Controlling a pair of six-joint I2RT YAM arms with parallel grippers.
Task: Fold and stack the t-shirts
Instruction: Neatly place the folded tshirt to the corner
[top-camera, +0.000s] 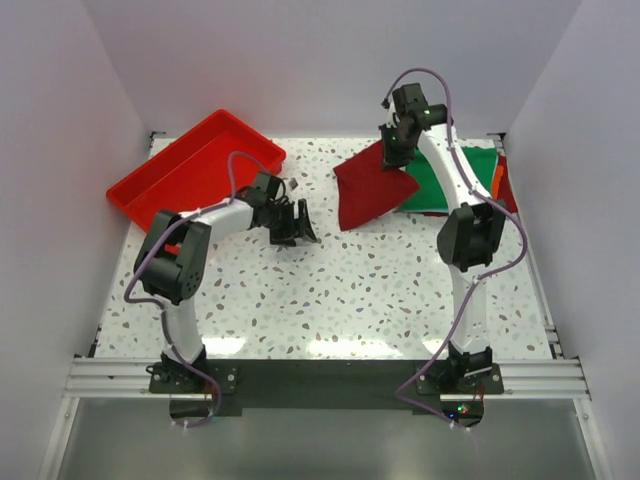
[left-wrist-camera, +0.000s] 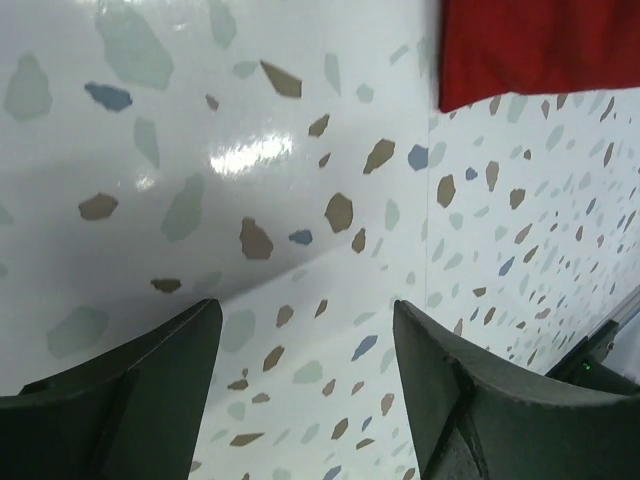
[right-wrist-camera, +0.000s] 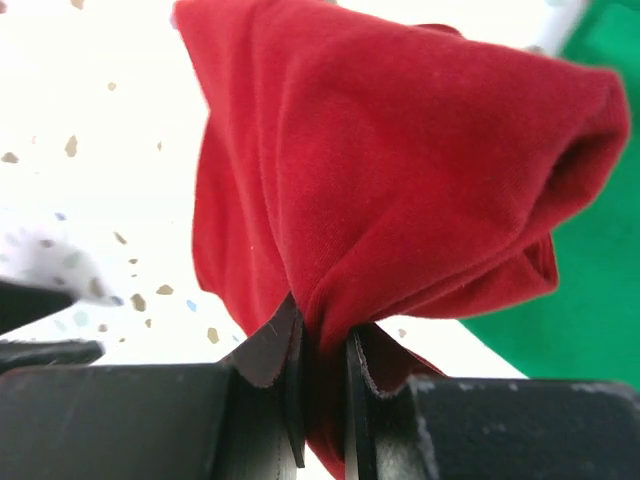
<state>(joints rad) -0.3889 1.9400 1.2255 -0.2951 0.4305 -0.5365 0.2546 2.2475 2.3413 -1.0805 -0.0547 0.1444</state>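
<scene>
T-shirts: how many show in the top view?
4: dark red cloth t-shirt in the right gripper; bright green cloth t-shirt beside it; orange edge and red edge beyond. More may be hidden.

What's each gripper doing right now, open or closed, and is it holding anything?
Left gripper: open, holding nothing.
Right gripper: closed on the maroon t-shirt.

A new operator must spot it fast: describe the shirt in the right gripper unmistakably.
Go to the back of the speckled table, just right of the middle, where the right gripper pinches cloth. The dark red t-shirt hangs bunched from it, beside a flat bright green t-shirt. It is the only lifted shirt, and soft, unlike the rigid red tray far left.
</scene>
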